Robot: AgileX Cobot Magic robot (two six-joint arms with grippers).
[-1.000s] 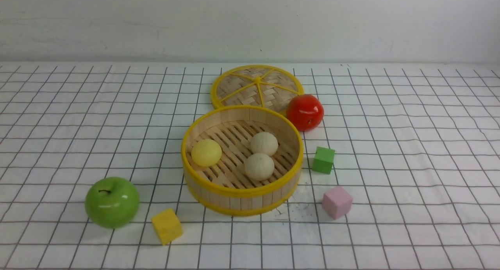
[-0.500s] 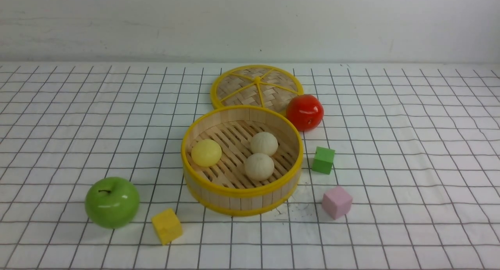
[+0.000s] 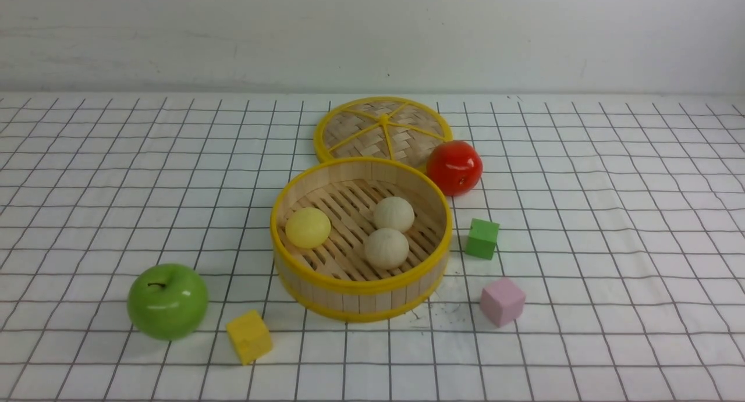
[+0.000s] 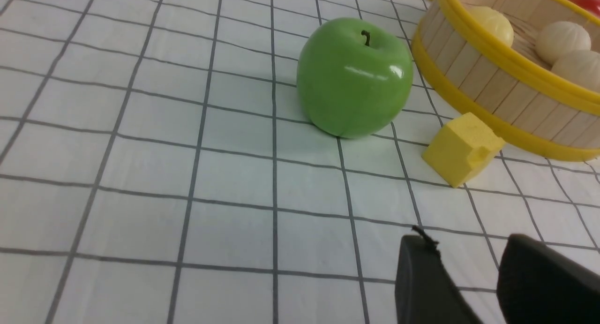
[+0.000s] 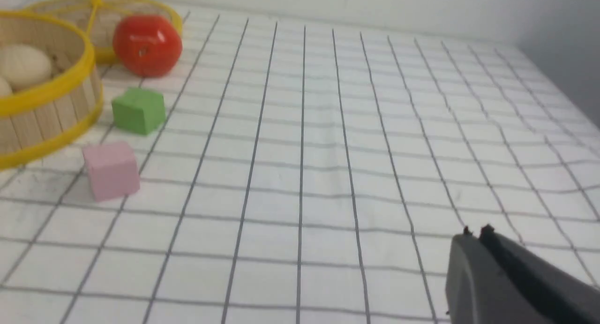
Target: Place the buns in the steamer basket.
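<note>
Both grippers are empty right now: left gripper [image 4: 473, 267] has its jaws spread apart over the grid cloth, near the yellow cube [image 4: 461, 148] and green apple [image 4: 355, 77], while the right gripper [image 5: 476, 235] is pinched together well off to the side. All three buns sit inside the steamer basket [image 3: 361, 288]: yellow bun [image 3: 307, 227] on the left, two cream buns [image 3: 393, 213] [image 3: 386, 248] touching each other.
</note>
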